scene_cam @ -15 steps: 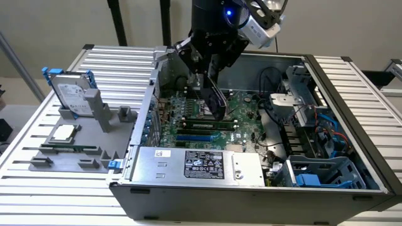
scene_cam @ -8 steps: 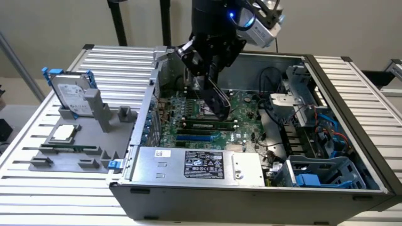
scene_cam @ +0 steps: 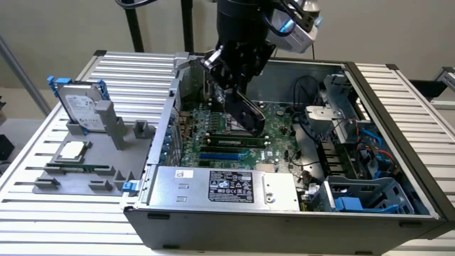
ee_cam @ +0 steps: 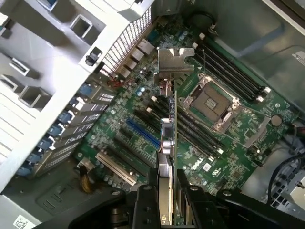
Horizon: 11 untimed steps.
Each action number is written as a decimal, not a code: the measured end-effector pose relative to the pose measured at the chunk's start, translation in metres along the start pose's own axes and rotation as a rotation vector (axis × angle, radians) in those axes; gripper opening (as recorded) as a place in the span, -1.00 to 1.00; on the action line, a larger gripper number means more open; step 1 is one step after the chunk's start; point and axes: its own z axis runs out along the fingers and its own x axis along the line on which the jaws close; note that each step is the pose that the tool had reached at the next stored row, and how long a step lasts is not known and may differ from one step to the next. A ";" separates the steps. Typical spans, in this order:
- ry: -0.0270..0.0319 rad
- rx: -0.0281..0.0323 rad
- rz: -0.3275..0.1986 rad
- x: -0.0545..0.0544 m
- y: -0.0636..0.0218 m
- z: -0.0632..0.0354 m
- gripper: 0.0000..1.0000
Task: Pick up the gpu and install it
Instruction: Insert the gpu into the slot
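- While the fingers (ee_cam: 144,210) were clamped on one end of the gpu (scene_cam: 246,111), the card hung inside the open case (scene_cam: 398,101), over the motherboard (scene_cam: 213,125) and not yet seated in any slot.
- In the exterior view the card sat tilted, not square to the board. A descent at that angle could have driven one corner into the board before the edge connector met a slot.
- The blue slot (ee_cam: 142,133) lay just beside the card's line. A small sideways offset could have put the connector on a neighbouring slot.
- The silver bracket (ee_cam: 175,64) pointed toward the rear grille (ee_cam: 125,51) and could have caught there if misaligned with an opening.
- The open CPU socket (ee_cam: 208,102) lay near. A slipped card could have struck its contacts.
- Cables (scene_cam: 307,88), at 2 o'clock from the card in the exterior view, could have snagged the arm.
- With the grasp at one end, downward force could have pivoted the card between the fingers.
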 end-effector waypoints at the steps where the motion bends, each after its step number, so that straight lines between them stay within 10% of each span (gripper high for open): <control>1: -0.0002 0.0000 -0.018 0.000 0.0000 0.0006 -1.00; 11: -0.0013 0.0009 -0.200 0.000 -0.0001 0.0052 -1.00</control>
